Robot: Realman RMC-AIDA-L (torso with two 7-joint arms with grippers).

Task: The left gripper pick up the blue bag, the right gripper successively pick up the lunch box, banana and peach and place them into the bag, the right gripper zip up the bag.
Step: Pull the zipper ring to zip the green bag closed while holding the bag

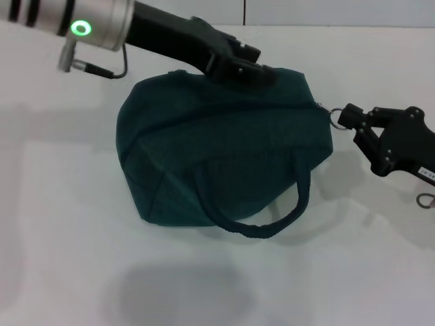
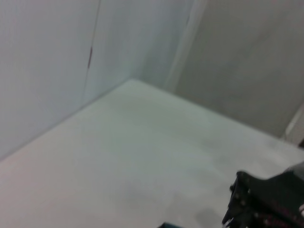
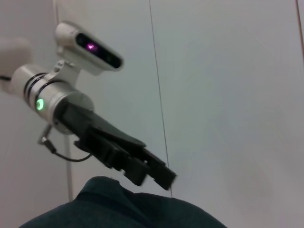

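1. Dark teal soft fabric bag (image 1: 224,149) with looped carry handles sits mid-table on the white tabletop (image 1: 68,258), bulging and rounded, zipper line running across its top toward the robot's right.
2. Left gripper (image 1: 255,68), black, on the silver-cuffed arm, is at the bag's top far edge and touches the fabric; fingers are partly open, not pinching the bag top. In the right wrist view the same gripper (image 3: 161,173) sits just above the bag (image 3: 123,209).
3. Right gripper (image 1: 350,119), black, is at the bag's right end, fingertips narrowed at the small metal zipper pull ring (image 1: 334,117); it appears to be pinching it, jaws nearly closed.
4. No lunch box, banana or peach visible on the table; judging by the bulge they are likely inside, so this looks like the zipping stage, near the end.
5. Handling: the bag is limp cloth, will sag and fold, with moderate weight if loaded. Not fragile or slippery. Best holds: the top seam beside the zipper for bracing, the handle (image 1: 272,217) for lifting, the ring for the zip.
6. Risk: the pull is tiny and may slip out; the cloth may bunch.
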